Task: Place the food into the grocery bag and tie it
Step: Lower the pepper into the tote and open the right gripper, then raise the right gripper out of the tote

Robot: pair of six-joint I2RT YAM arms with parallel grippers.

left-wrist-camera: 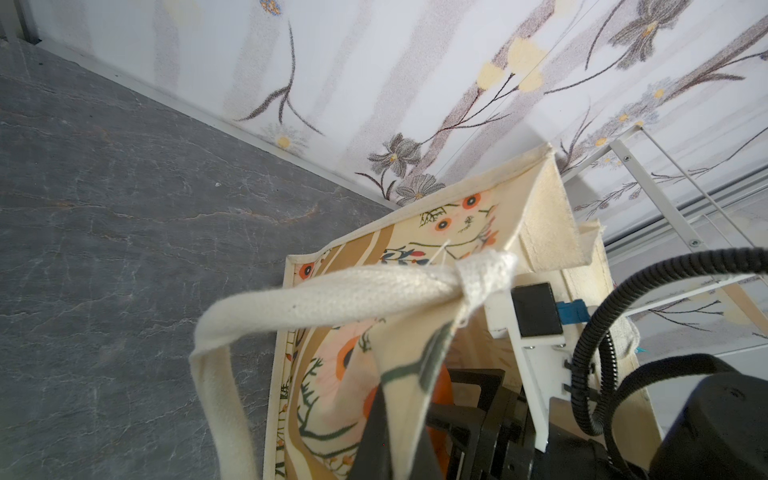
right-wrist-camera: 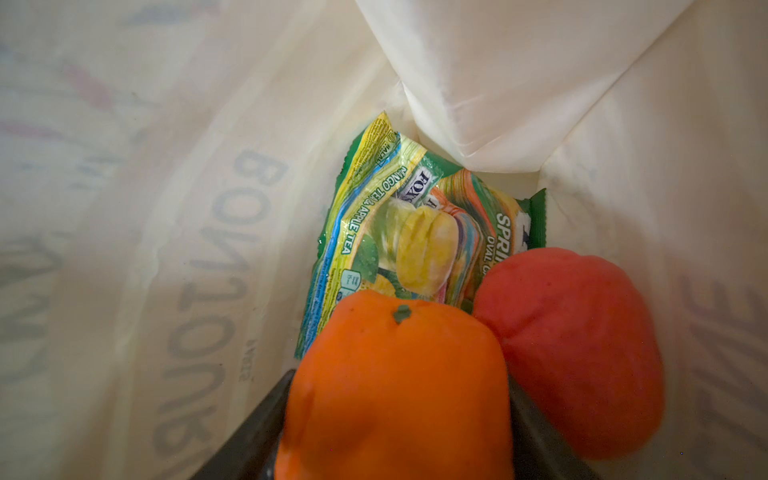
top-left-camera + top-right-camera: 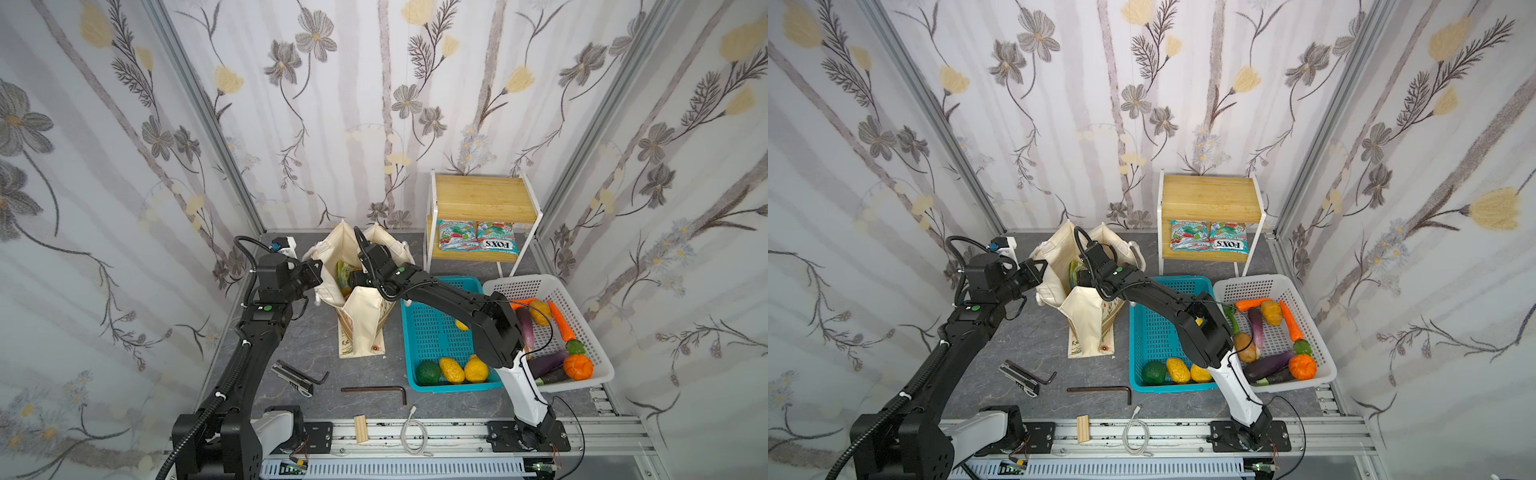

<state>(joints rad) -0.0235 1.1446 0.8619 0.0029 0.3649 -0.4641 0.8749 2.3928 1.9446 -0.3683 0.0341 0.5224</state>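
Orange toy fruit sits gripped in your right tool deep inside the grocery bag, beside a red tomato and green packet, while your closed left tool pinches the rim; likely the drop, so next spread the jaws and lift out

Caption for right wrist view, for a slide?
Right hand holds the orange inside the grocery bag, over a green snack packet and red tomato.
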